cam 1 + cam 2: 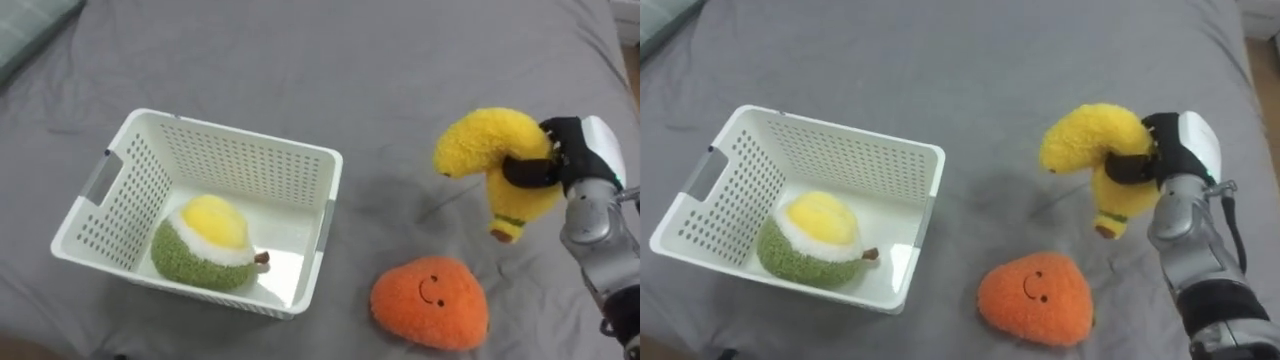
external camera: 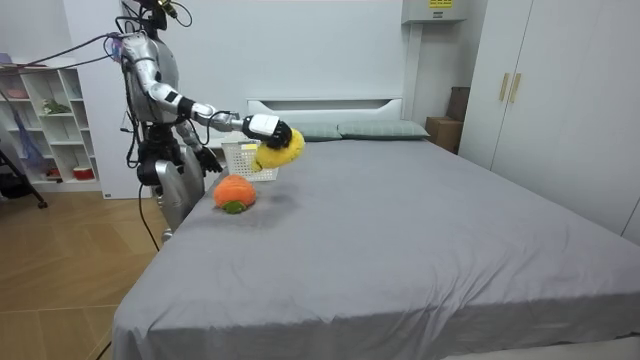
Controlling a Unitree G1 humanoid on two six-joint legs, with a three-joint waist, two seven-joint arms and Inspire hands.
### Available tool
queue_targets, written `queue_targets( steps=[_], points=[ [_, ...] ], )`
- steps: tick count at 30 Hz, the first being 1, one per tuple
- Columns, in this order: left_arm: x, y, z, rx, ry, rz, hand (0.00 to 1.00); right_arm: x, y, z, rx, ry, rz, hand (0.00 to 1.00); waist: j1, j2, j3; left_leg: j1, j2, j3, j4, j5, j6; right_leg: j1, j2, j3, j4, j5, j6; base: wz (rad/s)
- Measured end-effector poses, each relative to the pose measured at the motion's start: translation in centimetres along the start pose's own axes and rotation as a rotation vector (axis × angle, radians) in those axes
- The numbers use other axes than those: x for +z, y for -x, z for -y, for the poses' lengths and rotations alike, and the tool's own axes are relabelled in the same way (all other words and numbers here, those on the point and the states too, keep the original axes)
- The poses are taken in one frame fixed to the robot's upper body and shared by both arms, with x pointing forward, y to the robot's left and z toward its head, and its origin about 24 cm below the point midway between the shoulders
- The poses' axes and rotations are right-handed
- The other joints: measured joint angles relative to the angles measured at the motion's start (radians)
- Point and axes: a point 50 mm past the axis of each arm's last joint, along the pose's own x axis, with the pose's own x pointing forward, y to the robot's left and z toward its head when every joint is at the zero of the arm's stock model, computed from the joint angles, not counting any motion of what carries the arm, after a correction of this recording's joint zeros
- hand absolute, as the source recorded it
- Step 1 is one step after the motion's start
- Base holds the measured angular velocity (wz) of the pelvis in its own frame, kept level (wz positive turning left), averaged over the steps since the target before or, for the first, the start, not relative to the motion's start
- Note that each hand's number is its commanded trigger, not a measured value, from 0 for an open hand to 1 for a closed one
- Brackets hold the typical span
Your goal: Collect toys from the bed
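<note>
Clamping banana plush [image 1: 480, 140] w/ fingers [image 1: 525, 172], right hand [image 1: 590, 150] clear of bed [image 2: 400, 230] in room view.

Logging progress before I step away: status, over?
Right hand shut on banana plush, held above bed. Left hand low at its side. Green plush in basket; orange plush on bed beside basket.

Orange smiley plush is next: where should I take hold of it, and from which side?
Grip the orange plush across its rounded middle, coming down from above: it lies flat, face up, with bare bed all round. The right hand is shut on the banana plush, so release that first.
</note>
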Motion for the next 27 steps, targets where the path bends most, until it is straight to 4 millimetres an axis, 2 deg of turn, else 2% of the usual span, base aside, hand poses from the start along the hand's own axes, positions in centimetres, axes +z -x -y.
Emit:
queue_targets(
  steps=[4, 8, 16, 23, 27],
  points=[
    [-1.0, 0.3, 0.1, 0.001, -0.005, -0.028, 0.0, 1.6, 1.3, -0.5, 0.008, -0.006, 0.1, 1.0, -0.001, 0.003, 0.0004, 0.056, 0.0, 0.01, -0.016, -0.004, 0.0, 0.049, 0.004, 0.016, -0.005, -0.001, 0.003, -0.09],
    [-1.3, 0.4, 0.2, 0.001, 0.003, -0.032, 0.0, 3.3, 1.7, -0.2, 0.001, 0.007, 0.183, 1.0, -0.002, 0.008, 0.0013, 0.073, 0.0, 0.008, -0.016, -0.011, 0.001, 0.064, 0.004, 0.018, -0.004, -0.004, 0.007, -0.01],
    [-1.1, 0.6, 0.6, 0.018, 0.008, -0.032, 0.0, 8.9, 2.9, 1.5, -0.059, -0.085, 0.413, 1.0, 0.001, 0.016, 0.0095, 0.101, -0.001, 0.005, -0.017, -0.022, -0.001, 0.092, 0.004, 0.018, -0.004, -0.017, 0.014, 0.0],
    [-1.5, 0.6, 0.6, 0.023, -0.03, -0.049, 0.0, 11.1, 3.8, 1.8, -0.05, -0.12, 0.492, 1.0, 0.008, 0.015, 0.011, 0.106, -0.003, 0.001, -0.017, -0.033, 0.0, 0.104, 0.005, 0.017, -0.01, -0.023, 0.022, 0.02],
    [-1.4, 0.5, 0.4, 0.032, -0.043, -0.058, 0.0, 11.9, 4.1, 0.9, -0.036, -0.133, 0.495, 1.0, 0.024, 0.014, 0.0104, 0.107, -0.004, -0.001, -0.018, -0.038, 0.001, 0.107, 0.006, 0.017, -0.016, -0.023, 0.023, -0.01]
  ],
)
